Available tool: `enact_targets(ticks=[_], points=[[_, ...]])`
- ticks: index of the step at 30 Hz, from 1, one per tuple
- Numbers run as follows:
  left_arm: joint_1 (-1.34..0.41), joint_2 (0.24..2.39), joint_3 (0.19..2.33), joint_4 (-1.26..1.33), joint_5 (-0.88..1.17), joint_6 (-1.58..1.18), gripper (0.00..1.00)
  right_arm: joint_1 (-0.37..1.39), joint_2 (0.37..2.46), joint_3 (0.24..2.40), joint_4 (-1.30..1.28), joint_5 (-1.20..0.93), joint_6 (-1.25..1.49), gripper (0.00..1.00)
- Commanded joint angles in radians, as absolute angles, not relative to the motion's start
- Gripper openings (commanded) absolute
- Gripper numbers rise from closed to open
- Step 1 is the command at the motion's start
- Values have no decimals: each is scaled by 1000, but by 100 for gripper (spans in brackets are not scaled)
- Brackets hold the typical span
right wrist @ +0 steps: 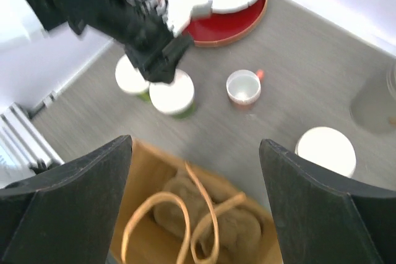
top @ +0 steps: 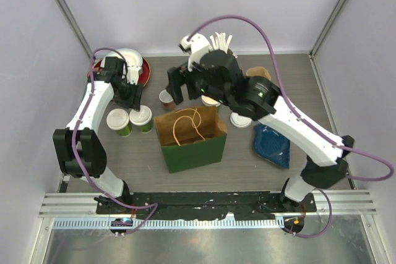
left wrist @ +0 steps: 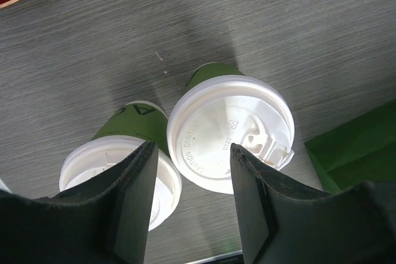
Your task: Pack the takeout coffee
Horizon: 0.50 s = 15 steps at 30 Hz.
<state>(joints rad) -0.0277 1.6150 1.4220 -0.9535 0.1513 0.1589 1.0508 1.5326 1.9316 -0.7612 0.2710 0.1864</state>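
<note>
Two green takeout coffee cups with white lids stand side by side left of the green paper bag (top: 189, 134): the left cup (top: 117, 120) and the right cup (top: 141, 117). My left gripper (top: 133, 95) hovers just above them. In the left wrist view it is open (left wrist: 192, 196), with the right cup's lid (left wrist: 229, 131) showing between the fingers and the left cup's lid (left wrist: 102, 165) under the left finger. My right gripper (top: 176, 89) hangs wide open (right wrist: 198, 196) over the bag's brown inside (right wrist: 185, 214), holding nothing. A loose white lid lies right of the bag.
A small red-and-white cup (top: 167, 98) stands open behind the bag. At the back left, a red plate (top: 143, 72) holds white plates. A straw holder (top: 219, 42) and a brown item (top: 258, 72) are at the back. A blue pouch (top: 271, 145) lies to the right.
</note>
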Motion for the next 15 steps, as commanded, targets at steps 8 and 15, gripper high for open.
enact_targets(ticks=[8, 15], points=[[101, 1482, 1425, -934, 247, 173, 55, 922, 2103, 2571, -804, 135, 336, 72], [179, 1428, 1388, -927, 274, 199, 58, 910, 2250, 2618, -689, 121, 341, 65]])
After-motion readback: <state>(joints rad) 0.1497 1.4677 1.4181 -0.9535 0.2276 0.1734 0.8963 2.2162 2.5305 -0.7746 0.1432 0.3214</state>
